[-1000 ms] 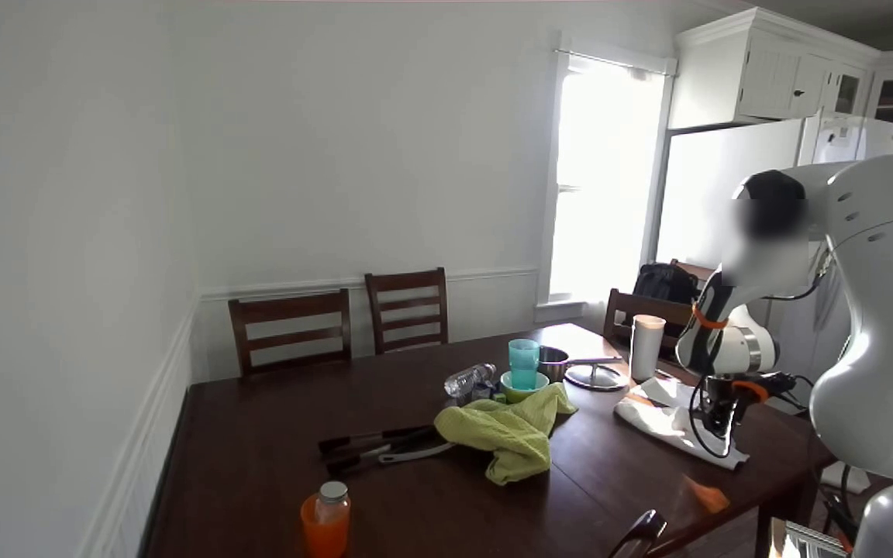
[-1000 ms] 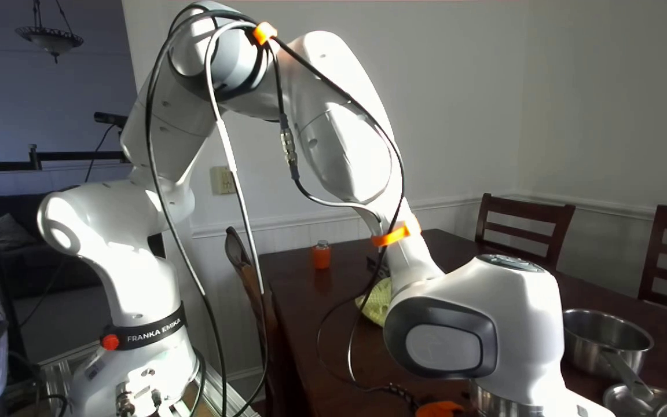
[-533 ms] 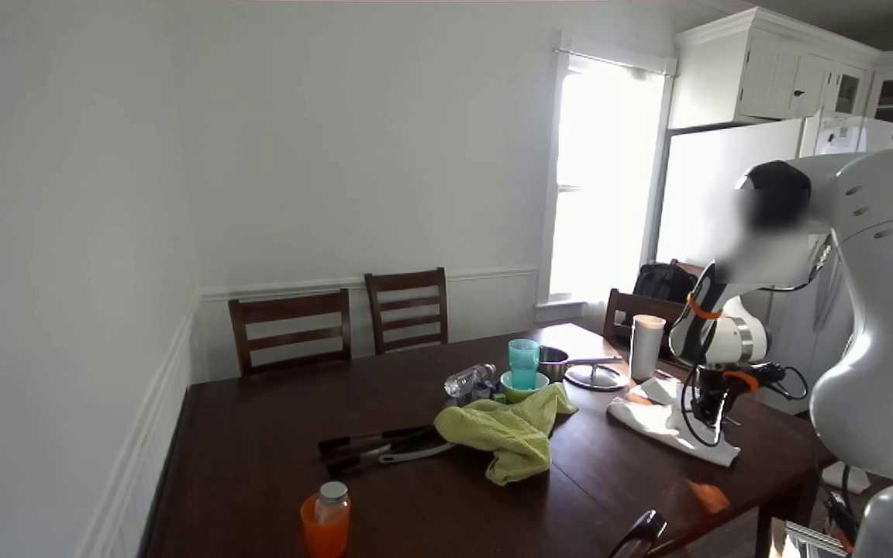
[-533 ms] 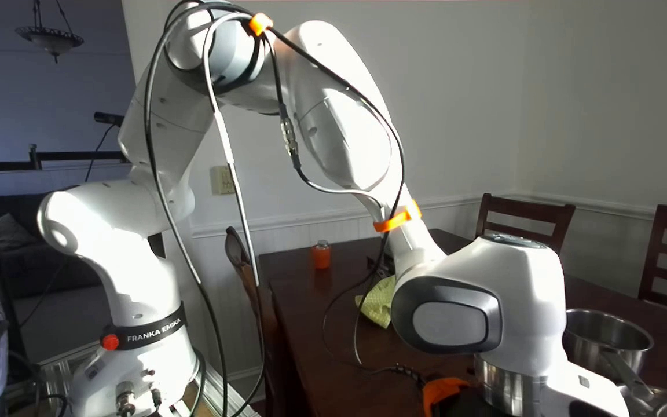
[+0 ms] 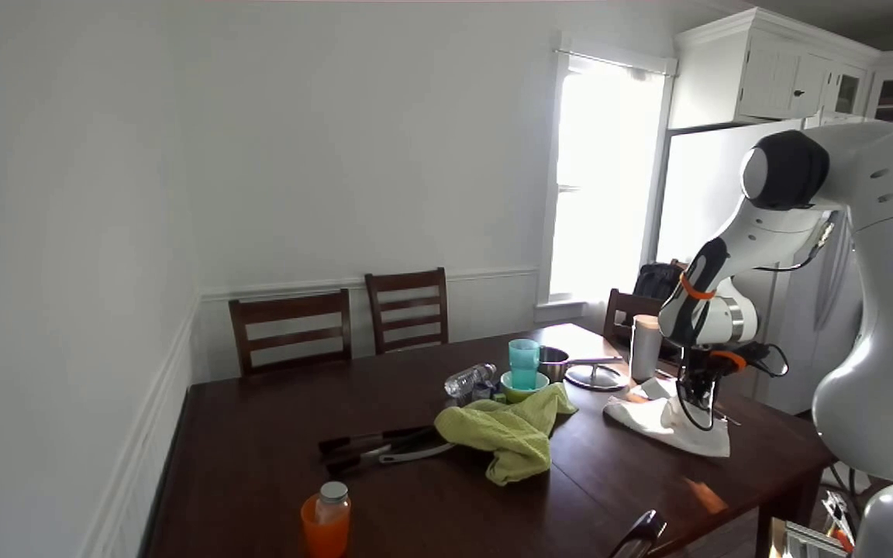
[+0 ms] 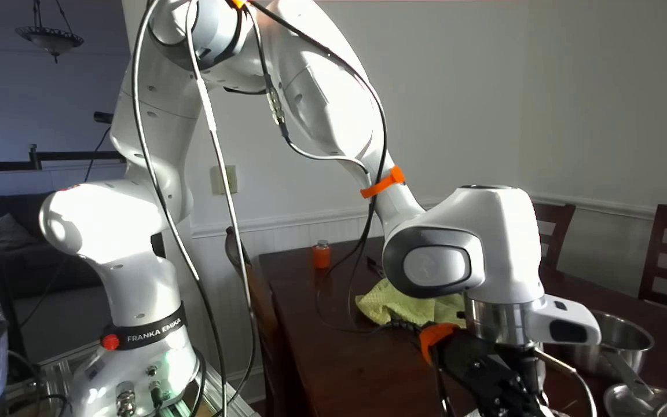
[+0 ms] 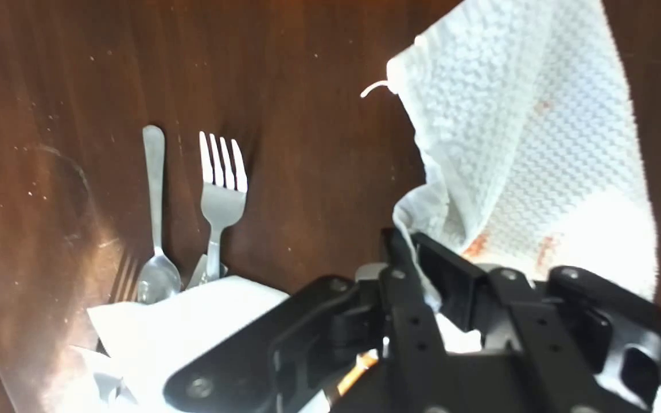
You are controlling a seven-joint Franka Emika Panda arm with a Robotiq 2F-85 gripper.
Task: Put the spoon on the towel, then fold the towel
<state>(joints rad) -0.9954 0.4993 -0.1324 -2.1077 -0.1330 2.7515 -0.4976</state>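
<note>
Currently your claw (image 7: 413, 252) is narrowed right down on a thin fold of the towel (image 7: 571, 143), which you can see running between its fingers (image 7: 454, 281) in the wrist view. The towel is white and waffle-textured, with a few reddish-brown stains, a washed-out bright patch near the claw and a loose thread at one corner. From the claw it stretches toward the top of that view, its long axis running roughly up and down, with a lengthwise crease. Your spoon (image 7: 156, 215) lies on the desk (image 7: 313, 143), well apart from the claw, just beside the fork (image 7: 222, 206), whose tines point the same way as the spoon's handle. It is plain, silvery metal; its handle points to the top of the view and its bowl to the bottom, the long axis nearly vertical there. The bowl reaches the edge of a white sheet (image 7: 187, 327); you cannot tell whether that belongs to the towel.
</note>
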